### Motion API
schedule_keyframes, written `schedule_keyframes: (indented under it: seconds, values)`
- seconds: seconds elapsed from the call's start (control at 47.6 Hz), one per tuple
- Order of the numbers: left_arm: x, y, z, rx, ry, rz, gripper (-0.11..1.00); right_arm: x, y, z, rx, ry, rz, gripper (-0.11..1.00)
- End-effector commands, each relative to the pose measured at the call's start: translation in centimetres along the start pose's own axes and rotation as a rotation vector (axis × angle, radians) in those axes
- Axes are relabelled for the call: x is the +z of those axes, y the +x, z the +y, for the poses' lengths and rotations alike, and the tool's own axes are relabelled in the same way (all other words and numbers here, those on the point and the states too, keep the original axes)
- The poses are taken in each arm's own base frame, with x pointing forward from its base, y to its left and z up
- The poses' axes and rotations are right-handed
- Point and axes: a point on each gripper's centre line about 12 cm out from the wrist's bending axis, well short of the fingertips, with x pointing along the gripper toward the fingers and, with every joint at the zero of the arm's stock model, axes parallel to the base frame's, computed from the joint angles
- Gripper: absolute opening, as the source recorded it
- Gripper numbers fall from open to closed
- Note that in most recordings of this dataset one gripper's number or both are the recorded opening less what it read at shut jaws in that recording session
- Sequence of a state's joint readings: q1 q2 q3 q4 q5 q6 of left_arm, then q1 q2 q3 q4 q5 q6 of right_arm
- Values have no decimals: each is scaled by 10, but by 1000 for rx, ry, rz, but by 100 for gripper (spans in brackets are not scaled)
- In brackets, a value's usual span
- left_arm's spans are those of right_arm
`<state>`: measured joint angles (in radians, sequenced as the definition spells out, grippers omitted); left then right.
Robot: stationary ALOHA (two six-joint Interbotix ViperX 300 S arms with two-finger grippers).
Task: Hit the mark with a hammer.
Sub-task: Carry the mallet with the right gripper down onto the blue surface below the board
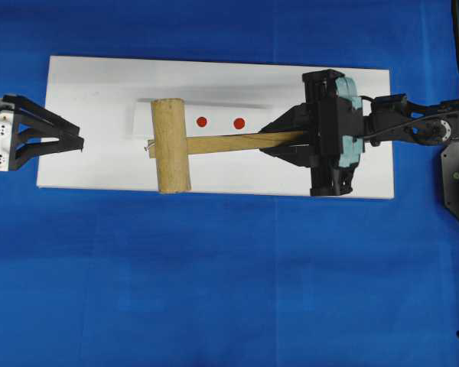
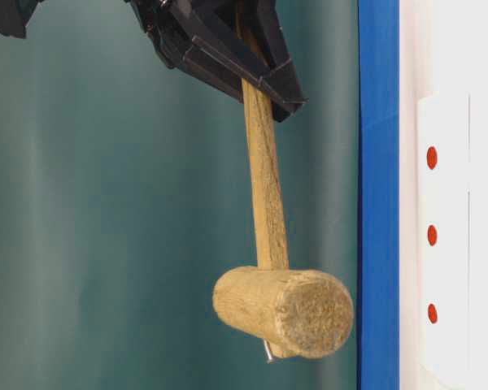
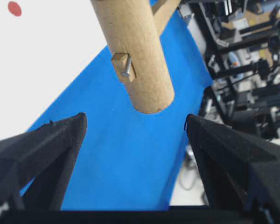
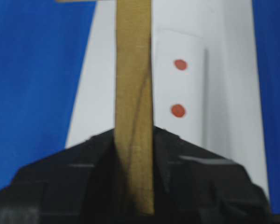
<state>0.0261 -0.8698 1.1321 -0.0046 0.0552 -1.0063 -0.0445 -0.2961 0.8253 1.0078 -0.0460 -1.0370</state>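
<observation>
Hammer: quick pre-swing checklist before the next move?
1. Right claw shut on the hammer handle: ok.
2. Hammer head off the white board, hanging clear in the table-level view: ok.
3. Left claw open, holding nothing, apart from the head: ok.
4. Head over the mark: cannot tell; overhead, the head hides one of the three red dots.
5. Two red dots beside the head uncovered: ok.

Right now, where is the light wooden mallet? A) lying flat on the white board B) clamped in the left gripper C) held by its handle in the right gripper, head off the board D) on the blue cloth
C: the right gripper is shut on the handle of the light wooden mallet, whose head hangs clear of the white board; the left gripper is open and empty.
</observation>
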Motion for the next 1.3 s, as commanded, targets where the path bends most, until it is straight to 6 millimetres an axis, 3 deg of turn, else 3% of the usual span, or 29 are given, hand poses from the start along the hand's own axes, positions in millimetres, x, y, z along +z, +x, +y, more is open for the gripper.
schedule_keyframes:
  seconds: [0.0,0.588,0.966,1.282]
  values:
    - [2,0,-5,-14,67,-6,84,15,1,2,4,52,-35,6]
    - [6,0,3,24,856,-25,82,15,7,83,105,190,-30,7]
    - [9,-1,15,66,916,-34,82,5,17,109,108,200,9,7]
    - [9,-1,15,65,918,-35,82,-18,61,134,90,191,105,7]
